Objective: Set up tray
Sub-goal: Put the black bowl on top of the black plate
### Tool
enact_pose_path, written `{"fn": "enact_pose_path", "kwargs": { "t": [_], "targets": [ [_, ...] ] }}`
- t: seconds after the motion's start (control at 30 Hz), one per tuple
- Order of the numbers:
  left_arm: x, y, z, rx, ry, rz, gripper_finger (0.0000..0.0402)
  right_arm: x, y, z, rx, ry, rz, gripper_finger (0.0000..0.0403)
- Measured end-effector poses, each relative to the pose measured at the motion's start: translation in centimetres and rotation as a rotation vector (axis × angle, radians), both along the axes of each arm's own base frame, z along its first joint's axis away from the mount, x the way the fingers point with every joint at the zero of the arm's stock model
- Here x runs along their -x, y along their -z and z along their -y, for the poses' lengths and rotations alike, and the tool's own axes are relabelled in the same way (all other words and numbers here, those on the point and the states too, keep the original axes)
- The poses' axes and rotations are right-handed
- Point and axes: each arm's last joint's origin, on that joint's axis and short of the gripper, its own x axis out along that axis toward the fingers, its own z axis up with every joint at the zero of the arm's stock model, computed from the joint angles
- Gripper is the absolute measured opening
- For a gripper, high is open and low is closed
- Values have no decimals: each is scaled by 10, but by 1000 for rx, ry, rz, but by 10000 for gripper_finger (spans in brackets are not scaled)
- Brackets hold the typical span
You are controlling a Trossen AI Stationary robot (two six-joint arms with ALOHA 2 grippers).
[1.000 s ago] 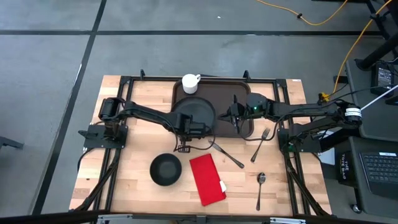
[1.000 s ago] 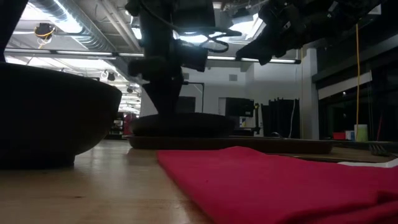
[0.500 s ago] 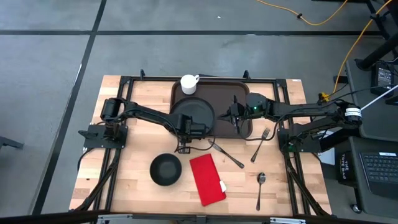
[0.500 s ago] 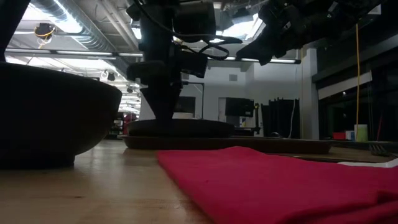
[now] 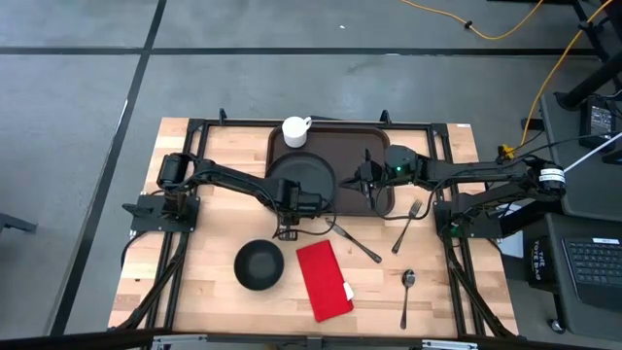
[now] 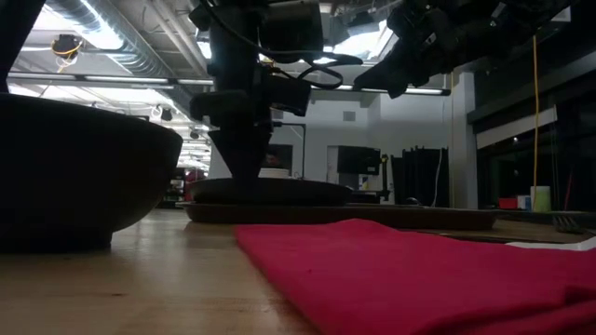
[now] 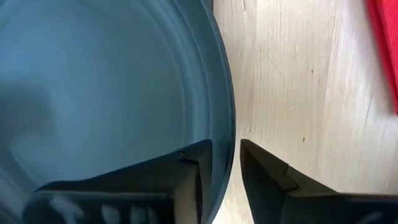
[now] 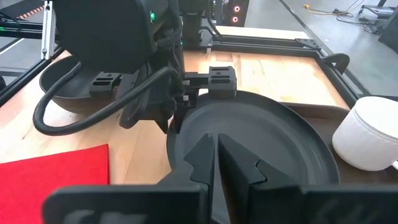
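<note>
Two grippers work over the tray (image 5: 374, 146), which lies at the table's far middle. The left gripper (image 7: 221, 174) has its jaws slightly parted astride the near rim of the black plate (image 5: 303, 175) on the tray's left part. The right gripper (image 8: 216, 163) hangs above the tray's right part, jaws pressed together on nothing.

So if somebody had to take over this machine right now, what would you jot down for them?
Left pincer: jaws slightly apart astride the black plate's rim, letting go.
Right pincer: shut, empty, above the tray's right part.
Done: plate and white cup on the tray.
Left on the table: black bowl, red napkin, fork, knife, spoon.
</note>
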Motion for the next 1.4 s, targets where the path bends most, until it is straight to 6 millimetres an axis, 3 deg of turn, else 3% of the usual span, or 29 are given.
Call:
{"fn": "enact_pose_path", "kwargs": {
  "t": [0.43, 1.13, 1.4],
  "targets": [
    [3, -2, 0, -6, -17, -15, 119, 0, 0, 0, 0, 0, -1, 28],
    [3, -2, -1, -33, -29, -19, 119, 0, 0, 0, -10, -15, -1, 28],
    [2, -30, 5, -24, -3, 13, 123, 0, 0, 0, -11, -15, 0, 28]
  ]
}}
